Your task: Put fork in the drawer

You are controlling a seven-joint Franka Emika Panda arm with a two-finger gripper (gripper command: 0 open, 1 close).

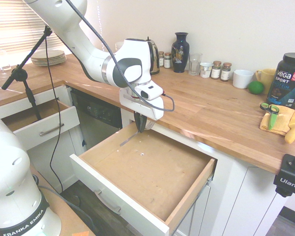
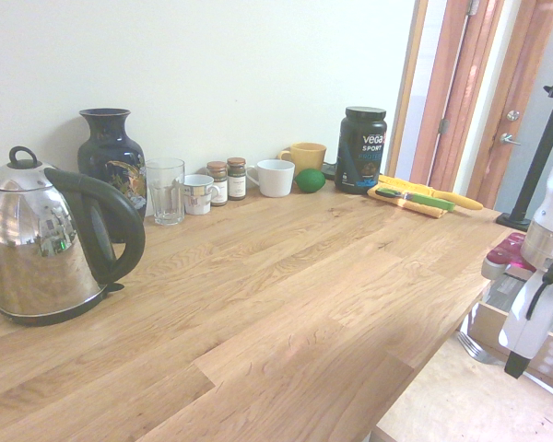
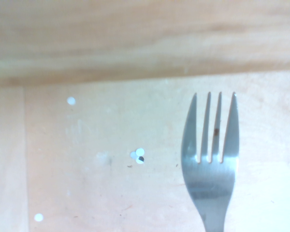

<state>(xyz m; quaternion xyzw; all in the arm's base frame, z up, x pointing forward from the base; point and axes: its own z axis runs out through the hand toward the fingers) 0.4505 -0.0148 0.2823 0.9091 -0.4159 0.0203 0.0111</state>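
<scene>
Wooden counter point(image 1: 211, 108) runs above the drawer point(image 1: 123, 197), which stands pulled out beneath its edge, presumably so that the arm can reach in from above. We see the gripper point(image 1: 140, 129) pointing down near the drawer's rear corner, its jaws closed on the neck of the fork point(image 3: 210, 176). The fork is inside the drawer, low over the wooden bottom, with its tines directed toward the back wall; whether they touch the bottom we cannot tell. We judge that the neck grip leaves the tines free and that the low position suits a gentle release. Opening the jaws, then lifting clear, would probably complete placement.
</scene>
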